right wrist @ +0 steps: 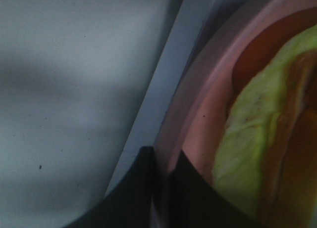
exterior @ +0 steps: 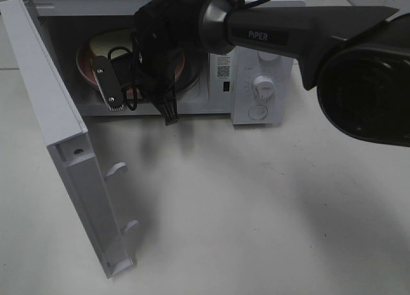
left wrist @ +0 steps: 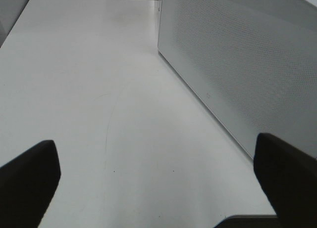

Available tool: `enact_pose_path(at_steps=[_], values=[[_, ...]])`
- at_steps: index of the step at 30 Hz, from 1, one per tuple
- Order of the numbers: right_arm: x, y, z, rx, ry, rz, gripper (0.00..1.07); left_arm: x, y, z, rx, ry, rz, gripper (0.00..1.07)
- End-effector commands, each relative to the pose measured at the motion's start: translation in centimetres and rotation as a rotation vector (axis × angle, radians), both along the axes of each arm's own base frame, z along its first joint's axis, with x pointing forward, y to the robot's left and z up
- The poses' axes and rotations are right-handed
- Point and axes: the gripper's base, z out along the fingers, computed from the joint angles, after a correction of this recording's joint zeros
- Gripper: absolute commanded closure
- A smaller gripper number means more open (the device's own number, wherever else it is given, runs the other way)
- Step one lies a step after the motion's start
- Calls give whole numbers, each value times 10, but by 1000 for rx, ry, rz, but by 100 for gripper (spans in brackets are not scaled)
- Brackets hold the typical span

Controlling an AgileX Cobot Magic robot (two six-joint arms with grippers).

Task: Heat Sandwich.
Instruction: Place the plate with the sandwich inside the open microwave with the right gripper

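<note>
The sandwich lies on a round pink plate inside the open white microwave. My right gripper reaches into the cavity from the right. It is shut on the plate's front rim. In the right wrist view its dark fingertips pinch the pink plate rim, with the sandwich's yellow-green and reddish filling just beyond. My left gripper is open with nothing between its fingers, hanging over bare table beside the microwave's perforated side wall. It does not show in the high view.
The microwave door swings out toward the front left, with two latch hooks on its inner edge. Control knobs sit on the microwave's right panel. White tabletop spreads in front. My right arm's dark body covers the upper right.
</note>
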Motion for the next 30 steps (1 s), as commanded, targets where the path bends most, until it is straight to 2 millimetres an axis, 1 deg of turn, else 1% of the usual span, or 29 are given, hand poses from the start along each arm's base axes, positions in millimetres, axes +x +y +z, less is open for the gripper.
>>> enact_pose_path(at_steps=[1, 4, 7, 8, 9, 12, 13, 14, 16, 17, 18, 22, 24, 26, 30], values=[[4, 4, 5, 31, -33, -10, 104, -2, 0, 0, -1, -23, -10, 7], [5, 4, 4, 45, -29, -30, 101, -2, 0, 0, -1, -23, -10, 7], [6, 5, 2, 63, -21, -66, 94, -2, 0, 0, -1, -23, -10, 7], [6, 5, 1, 71, -14, -81, 87, -2, 0, 0, -1, -23, -10, 7], [6, 5, 1, 71, -14, -81, 87, -2, 0, 0, -1, -23, -10, 7], [6, 5, 1, 88, -6, -110, 74, -2, 0, 0, -1, -23, -10, 7], [5, 4, 0, 86, -1, -116, 65, -2, 0, 0, -1, -23, -10, 7], [5, 4, 0, 86, -1, -116, 65, -2, 0, 0, -1, -23, -10, 7], [4, 3, 0, 74, 10, -122, 55, -2, 0, 0, -1, -23, -10, 7], [4, 2, 1, 70, 19, -133, 49, -2, 0, 0, -1, -23, -10, 7], [4, 2, 1, 70, 19, -133, 49, -2, 0, 0, -1, -23, -10, 7], [-3, -3, 3, 75, 25, -133, 38, -2, 0, 0, -1, -23, -10, 7], [-4, -4, 7, 85, 17, -127, 37, -2, 0, 0, -1, -23, -10, 7], [-11, -8, 10, 109, 1, -108, 34, -2, 0, 0, -1, -23, -10, 7], [-20, -14, 12, 118, 1, -97, 31, -2, 0, 0, -1, -23, -10, 7]])
